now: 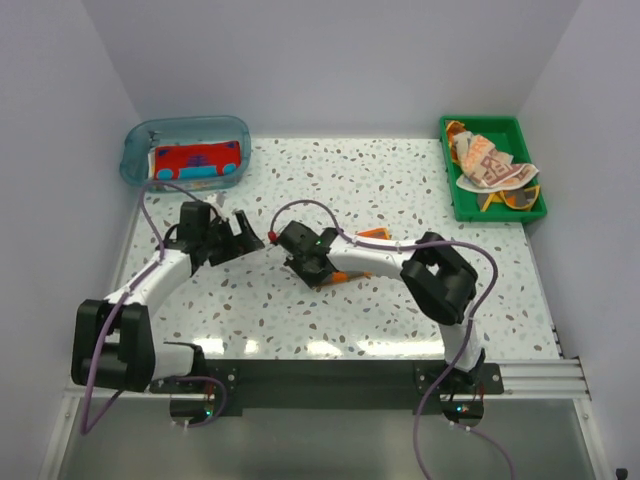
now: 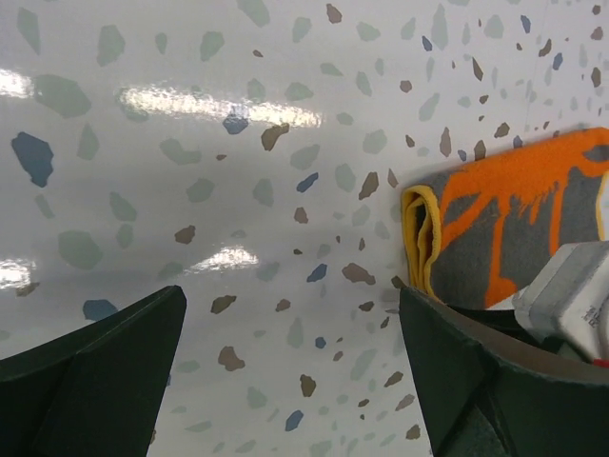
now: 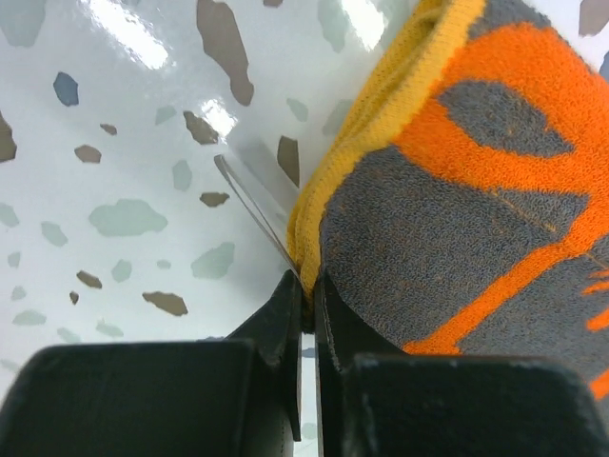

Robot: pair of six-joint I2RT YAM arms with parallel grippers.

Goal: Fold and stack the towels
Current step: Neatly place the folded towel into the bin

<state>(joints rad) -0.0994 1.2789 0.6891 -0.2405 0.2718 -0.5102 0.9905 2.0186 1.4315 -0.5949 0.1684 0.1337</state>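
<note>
The orange and grey terry towel with a yellow hem [image 3: 457, 209] is laid near the middle of the white speckled tabletop [image 1: 400, 190]. In the top view it is largely hidden beneath the right arm, and only orange slivers are shown. The right tool [image 3: 306, 286] is clamped on the yellow hem at the towel's left end, with the cloth edge pinched between its fingers low against the tabletop. The left tool [image 2: 290, 305] is held with its fingers wide apart and nothing between them, over bare tabletop just left of that same end.

From the left tool the towel lies to the right, with a doubled hem turned toward it. The long axis is judged to run left to right, away beneath the right arm. A second corner could be reached by the free left tool with a short move rightward.

A clear blue plastic tub [image 1: 135, 150] holding a folded red and teal towel [image 1: 195, 160] is seen far left. A green plastic tray [image 1: 480, 212] of crumpled peach-patterned towels [image 1: 490, 165] is seen far right.
</note>
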